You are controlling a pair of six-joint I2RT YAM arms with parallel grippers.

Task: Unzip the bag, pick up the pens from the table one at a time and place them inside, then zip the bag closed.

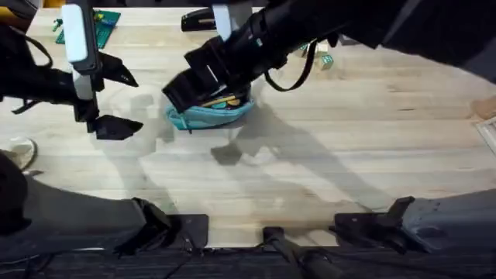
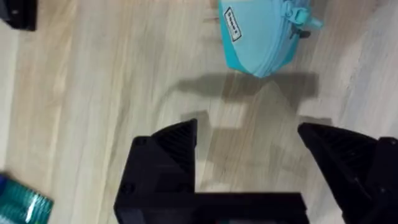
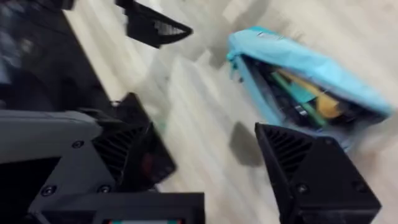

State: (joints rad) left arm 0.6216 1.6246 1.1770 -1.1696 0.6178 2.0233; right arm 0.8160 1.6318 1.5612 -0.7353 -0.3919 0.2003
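The bag (image 1: 211, 115) is a teal pouch on the table (image 1: 325, 147), left of centre toward the far side. Its zip gapes open, and yellow and green stick-shaped items show inside the bag (image 3: 311, 74). Any pens loose on the table are out of view. My right gripper (image 1: 183, 96) reaches across from the right and hovers over the bag's left end. It is open and empty, its fingers (image 3: 292, 155) near the bag's mouth. My left gripper (image 1: 124, 101) stands open and empty to the left of the bag (image 2: 258, 37), a short gap away, with its fingertips (image 2: 180, 137) wide apart.
A black stapler (image 1: 198, 18) lies at the far edge behind the bag. A green object (image 1: 105, 22) sits at the far left and a small box (image 1: 323, 60) at the far middle right. A white object (image 1: 19, 151) lies at the left edge.
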